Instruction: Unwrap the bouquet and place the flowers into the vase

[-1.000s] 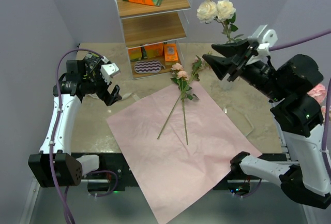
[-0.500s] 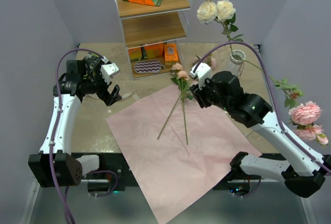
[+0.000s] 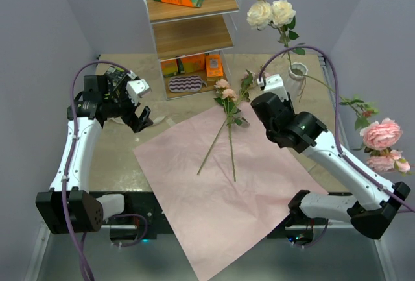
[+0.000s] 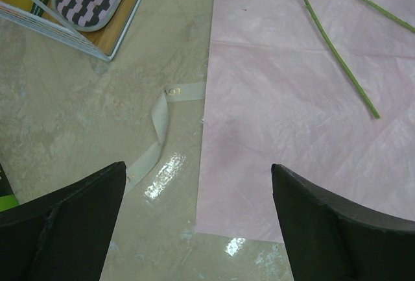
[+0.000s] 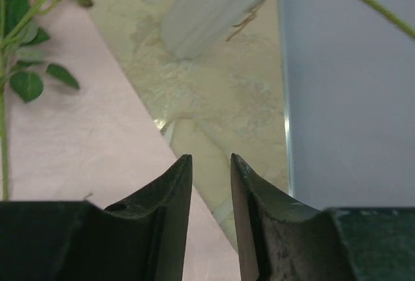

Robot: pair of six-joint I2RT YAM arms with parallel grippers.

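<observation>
Holding nothing, my right gripper (image 5: 211, 161) hovers with jaws narrowly parted near the ribbed white vase (image 5: 207, 8); my left gripper (image 4: 198, 171) gapes wide, empty. Two flowers (image 3: 228, 109) lie on the crinkled pink sheet (image 3: 214, 196). They look light, with thin whippy stems and soft, bruisable blooms, so I'd pinch gently mid-stem, below the leaves.

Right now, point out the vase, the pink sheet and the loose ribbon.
vase (image 5: 207, 8): right wrist view, on its ribbed white body.
pink sheet (image 3: 214, 209): top view, on its bare near half.
ribbon (image 4: 159, 119): left wrist view, on the middle of the curled strip.
</observation>
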